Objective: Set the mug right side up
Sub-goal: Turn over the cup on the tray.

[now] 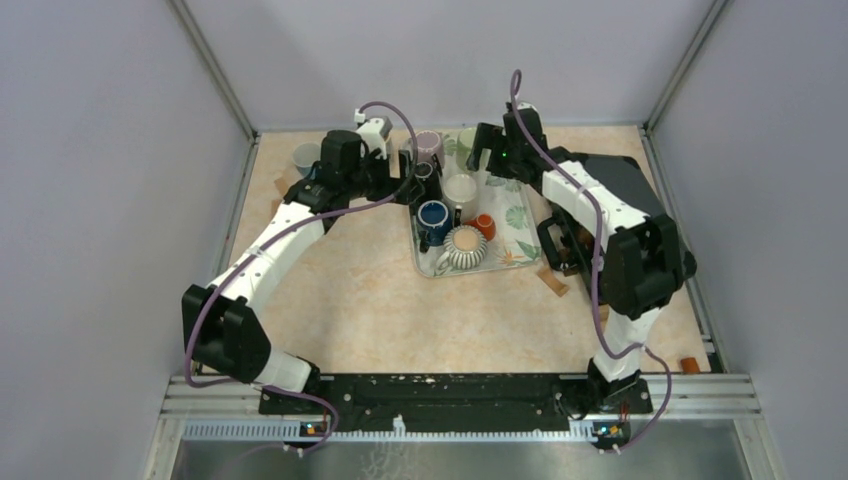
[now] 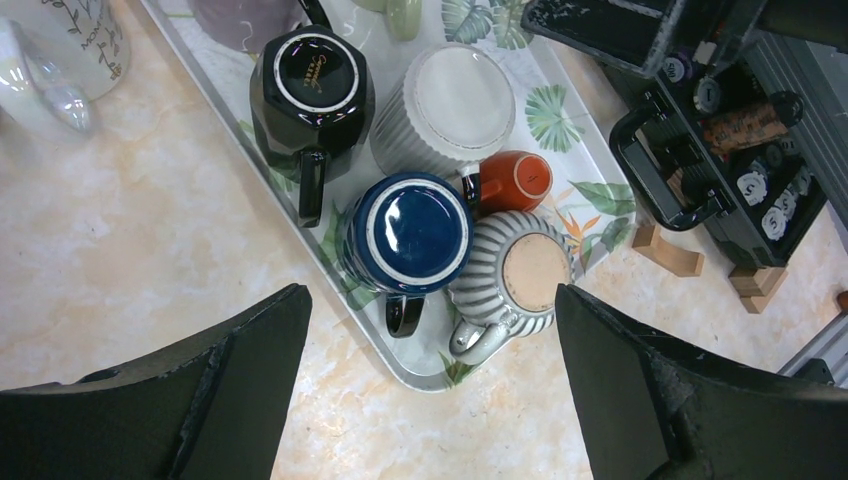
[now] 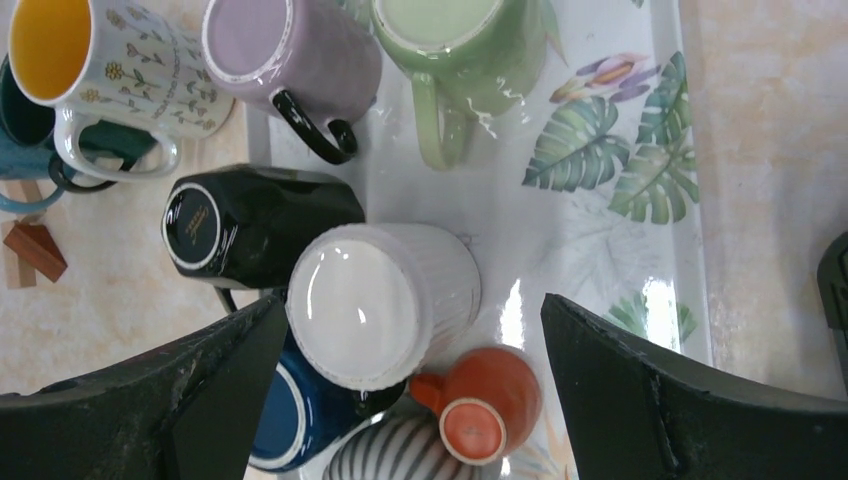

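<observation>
A leaf-patterned tray [image 1: 520,235] holds several mugs, all bottom up: black [image 2: 312,85], white ribbed [image 2: 450,105], blue [image 2: 408,230], small orange [image 2: 515,178] and grey striped [image 2: 520,275]. At the tray's far end, a purple mug [image 3: 290,50] and a green one [image 3: 460,50] are also inverted. My left gripper [image 2: 430,300] hangs open above the tray's near-left corner, over the blue mug's handle. My right gripper [image 3: 412,300] is open above the white ribbed mug [image 3: 375,300] and the orange one [image 3: 480,400]. Neither gripper holds or touches anything.
A floral mug with a yellow inside [image 3: 110,60] stands upright on the table left of the tray, with a teal mug [image 3: 20,130] beside it. A black rack [image 2: 720,170] and wooden blocks [image 2: 670,250] lie right of the tray. Enclosure walls surround the table.
</observation>
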`<state>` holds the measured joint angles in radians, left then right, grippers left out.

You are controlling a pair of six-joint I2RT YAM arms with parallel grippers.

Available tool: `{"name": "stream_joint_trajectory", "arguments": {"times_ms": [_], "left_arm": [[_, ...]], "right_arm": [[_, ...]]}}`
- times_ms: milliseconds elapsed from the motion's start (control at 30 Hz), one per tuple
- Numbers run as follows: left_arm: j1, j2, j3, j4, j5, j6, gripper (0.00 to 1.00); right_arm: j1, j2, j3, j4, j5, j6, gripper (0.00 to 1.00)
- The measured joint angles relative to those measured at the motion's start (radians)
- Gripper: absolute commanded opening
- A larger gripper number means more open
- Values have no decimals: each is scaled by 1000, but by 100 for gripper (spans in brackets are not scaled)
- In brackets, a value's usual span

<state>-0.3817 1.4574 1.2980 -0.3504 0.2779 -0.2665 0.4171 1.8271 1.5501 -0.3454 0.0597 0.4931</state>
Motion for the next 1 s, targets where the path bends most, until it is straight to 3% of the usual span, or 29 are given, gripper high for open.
{"name": "stream_joint_trajectory", "arguments": {"times_ms": [667,1000], "left_arm": [[-1,-5,0,2,31,9,98],[-1,-26,-11,7,46,13,98]], "right_arm": [[-29,234,227,-22,82,-67,99],[-41,390,385,-49,111,-97,90]]}}
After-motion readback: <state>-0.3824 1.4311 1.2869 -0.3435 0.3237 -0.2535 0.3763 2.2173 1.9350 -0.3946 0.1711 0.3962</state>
